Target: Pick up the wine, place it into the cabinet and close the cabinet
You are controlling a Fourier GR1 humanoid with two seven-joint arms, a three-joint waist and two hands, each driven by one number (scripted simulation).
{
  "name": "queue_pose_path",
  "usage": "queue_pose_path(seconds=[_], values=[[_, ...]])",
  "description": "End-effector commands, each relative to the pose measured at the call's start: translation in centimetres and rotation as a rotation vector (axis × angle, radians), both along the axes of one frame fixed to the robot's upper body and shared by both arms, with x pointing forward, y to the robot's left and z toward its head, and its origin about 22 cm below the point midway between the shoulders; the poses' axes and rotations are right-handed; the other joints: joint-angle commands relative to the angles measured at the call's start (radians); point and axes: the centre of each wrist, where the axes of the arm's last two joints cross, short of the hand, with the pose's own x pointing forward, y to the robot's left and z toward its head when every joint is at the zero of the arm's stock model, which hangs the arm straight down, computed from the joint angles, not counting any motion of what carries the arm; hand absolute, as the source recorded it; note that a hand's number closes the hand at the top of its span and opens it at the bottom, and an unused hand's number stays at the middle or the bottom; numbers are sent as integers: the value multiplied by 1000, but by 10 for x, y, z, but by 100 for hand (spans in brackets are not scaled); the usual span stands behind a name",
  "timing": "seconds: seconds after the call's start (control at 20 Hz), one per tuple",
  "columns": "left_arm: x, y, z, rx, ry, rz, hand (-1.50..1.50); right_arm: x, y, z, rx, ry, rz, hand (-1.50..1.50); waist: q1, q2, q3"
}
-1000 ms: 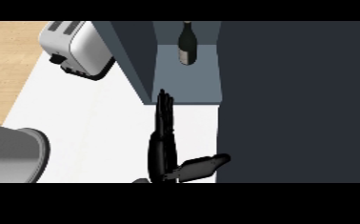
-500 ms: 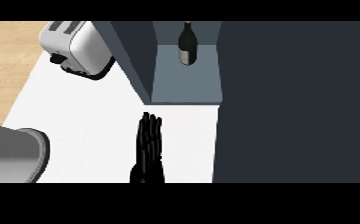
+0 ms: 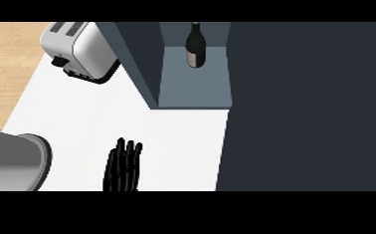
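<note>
Dark glass marks the wine bottle (image 3: pixel 195 46), upright on the grey shelf inside the open cabinet (image 3: pixel 192 86) at the upper centre of the frame. At the lower left centre, one black hand (image 3: pixel 123 167) points up over the white counter (image 3: pixel 176 138), fingers straight and together, holding nothing; which hand it is cannot be told. A silver toaster (image 3: pixel 81 51) sits in the upper left, and a grey metal pot (image 3: pixel 21 161) shows at the lower left edge.

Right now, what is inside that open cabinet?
A dark wine bottle stands upright on the cabinet's grey shelf, alone. The dark panel at the right covers whatever lies beyond it.
</note>
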Motion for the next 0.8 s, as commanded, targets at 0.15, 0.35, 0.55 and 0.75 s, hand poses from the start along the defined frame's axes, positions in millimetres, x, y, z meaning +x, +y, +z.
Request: queue_pose_path(seconds=[0.15,0.35,0.55,0.75], values=[[-19,50,20,6,-13,-31,-150,-27,-3,2,30,-2,114,150,3,0,0],[-15,55,14,32,-20,5,-150,-46,17,1,96,126,228,150,-4,-4,-1],[-13,75,30,9,-37,25,-150,-52,22,-5,100,169,263,150,-5,-3,-1],[-4,98,28,16,-47,68,-150,-46,33,-5,46,131,379,150,2,-1,-2]])
